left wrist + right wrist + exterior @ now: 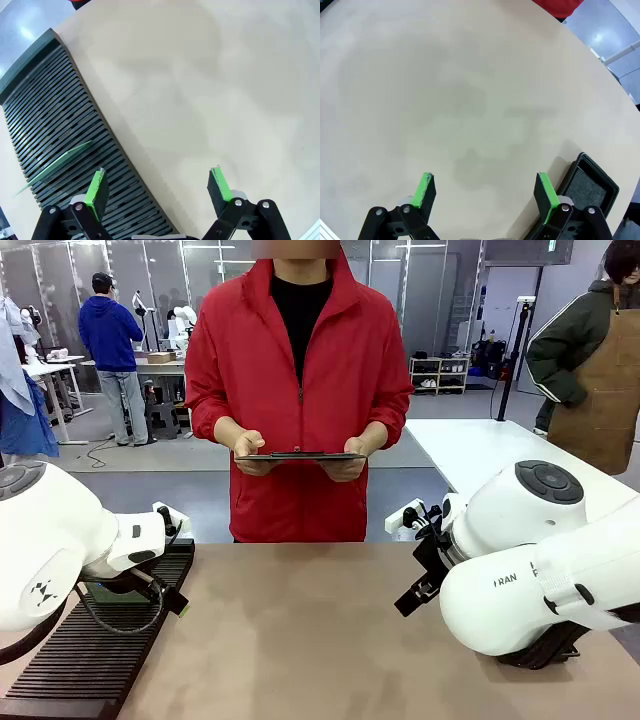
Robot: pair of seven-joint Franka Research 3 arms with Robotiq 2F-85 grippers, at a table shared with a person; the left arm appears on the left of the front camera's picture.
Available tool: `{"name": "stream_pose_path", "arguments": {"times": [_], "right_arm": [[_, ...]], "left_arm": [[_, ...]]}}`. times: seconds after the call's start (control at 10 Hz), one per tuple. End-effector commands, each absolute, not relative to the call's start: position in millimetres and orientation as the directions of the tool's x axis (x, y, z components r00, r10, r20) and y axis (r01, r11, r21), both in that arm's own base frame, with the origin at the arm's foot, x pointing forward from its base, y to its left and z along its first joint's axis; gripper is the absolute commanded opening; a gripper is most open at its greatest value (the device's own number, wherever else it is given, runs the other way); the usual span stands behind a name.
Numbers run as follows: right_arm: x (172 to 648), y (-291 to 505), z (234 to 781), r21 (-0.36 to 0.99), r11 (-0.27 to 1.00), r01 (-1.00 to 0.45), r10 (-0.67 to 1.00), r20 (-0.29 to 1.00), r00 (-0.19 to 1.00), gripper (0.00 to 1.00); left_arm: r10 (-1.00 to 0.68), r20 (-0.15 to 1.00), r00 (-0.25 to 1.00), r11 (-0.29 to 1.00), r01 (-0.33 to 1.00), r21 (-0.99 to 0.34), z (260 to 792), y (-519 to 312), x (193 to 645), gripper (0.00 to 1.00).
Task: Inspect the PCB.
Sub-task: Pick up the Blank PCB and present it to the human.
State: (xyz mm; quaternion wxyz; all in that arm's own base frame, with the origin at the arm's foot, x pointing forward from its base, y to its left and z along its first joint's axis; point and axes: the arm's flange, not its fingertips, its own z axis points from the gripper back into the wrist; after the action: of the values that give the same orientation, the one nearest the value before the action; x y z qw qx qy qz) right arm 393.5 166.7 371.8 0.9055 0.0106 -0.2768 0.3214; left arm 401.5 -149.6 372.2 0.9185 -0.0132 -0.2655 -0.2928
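Found PCB (57, 166) standing tilted in slotted rack (50, 100), at 9 o'clock of left tool (158, 175). Noted left tool and right tool (484, 177) both released, empty, above bench (445, 75). Logged black tray (592, 187) at 3 o'clock of right tool.

The PCB (60, 164), a thin pale-green board seen almost edge-on, is lying slantwise in the lower left of the left wrist view, resting tilted across the ribs of the dark slotted rack (60, 115).
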Motion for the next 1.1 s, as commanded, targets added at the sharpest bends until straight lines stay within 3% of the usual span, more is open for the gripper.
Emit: {"name": "stream_pose_path", "arguments": {"times": [0.0, 0.9, 1.0], "right_arm": [[394, 167, 372, -0.159, 0.793, -0.588, 0.576, 0.508, 0.640, 1.00], [394, 167, 372, -0.160, 0.792, -0.589, 0.578, 0.508, 0.639, 1.00], [398, 166, 401, -0.146, 0.785, -0.602, 0.581, 0.513, 0.632, 1.00]], "left_arm": [[-0.531, 0.495, 0.687, 0.828, 0.545, 0.131, 372, -150, 401, 1.00], [-0.531, 0.495, 0.687, 0.828, 0.545, 0.131, 372, -150, 401, 1.00], [-0.607, 0.486, 0.629, 0.770, 0.618, 0.161, 403, -151, 396, 1.00]]}}
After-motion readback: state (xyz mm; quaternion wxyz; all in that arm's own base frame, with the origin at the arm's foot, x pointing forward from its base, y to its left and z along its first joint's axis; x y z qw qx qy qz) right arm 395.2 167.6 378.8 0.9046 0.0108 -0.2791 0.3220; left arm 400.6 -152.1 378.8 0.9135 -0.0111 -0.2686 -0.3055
